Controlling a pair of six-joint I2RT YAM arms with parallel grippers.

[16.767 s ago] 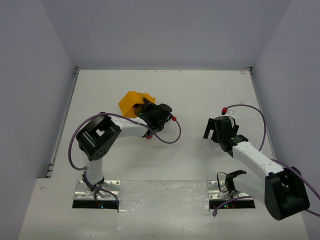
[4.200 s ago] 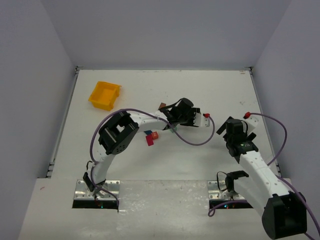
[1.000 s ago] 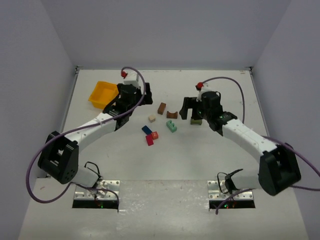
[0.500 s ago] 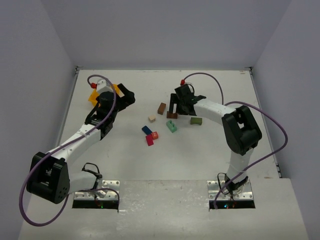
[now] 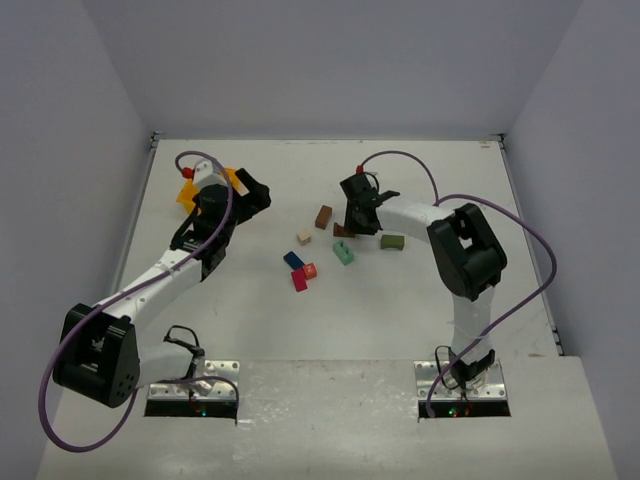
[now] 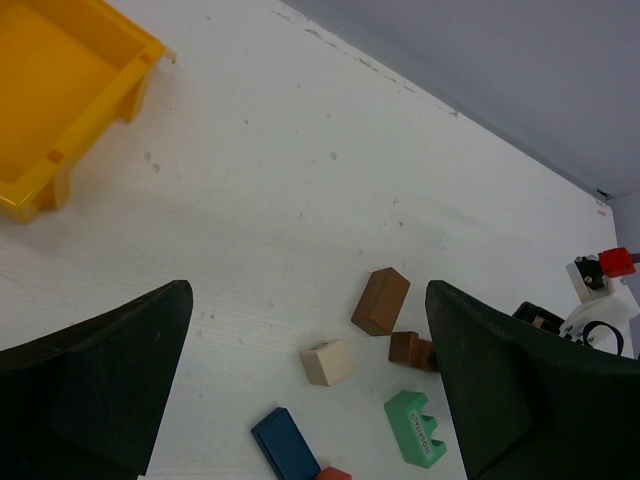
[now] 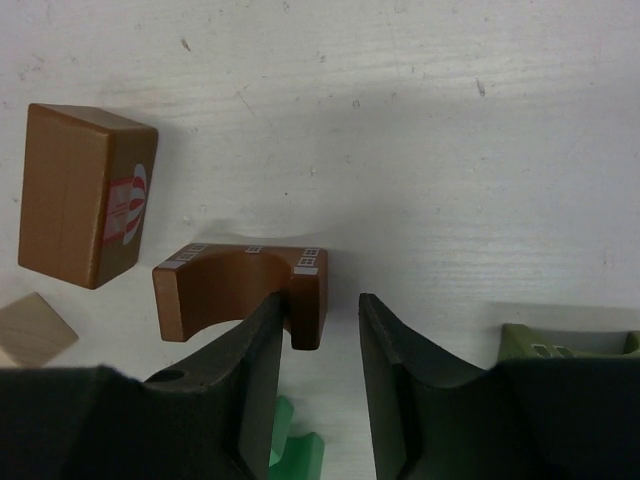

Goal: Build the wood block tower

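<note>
Several small wooden blocks lie loose mid-table: a brown oblong (image 5: 323,216), a brown arch (image 5: 343,231), a tan cube (image 5: 304,237), teal (image 5: 343,253), olive (image 5: 391,241), blue (image 5: 293,260), orange (image 5: 309,270) and red (image 5: 299,281). My right gripper (image 7: 320,305) is down on the arch (image 7: 240,285). Its narrowed jaws straddle the arch's right leg: the left finger touches the leg's inner side, and a gap remains between the leg and the right finger. My left gripper (image 5: 255,195) hangs wide open and empty, left of the blocks.
A yellow tray (image 6: 60,95) sits at the back left, partly under my left arm in the top view. The brown oblong (image 7: 80,195), the teal block (image 7: 295,445) and the olive block (image 7: 565,340) lie close around the right fingers.
My right gripper has settled lower over the brown arch and its jaws have narrowed around one leg. The left arm has risen and moved aside, and its gripper has opened.
</note>
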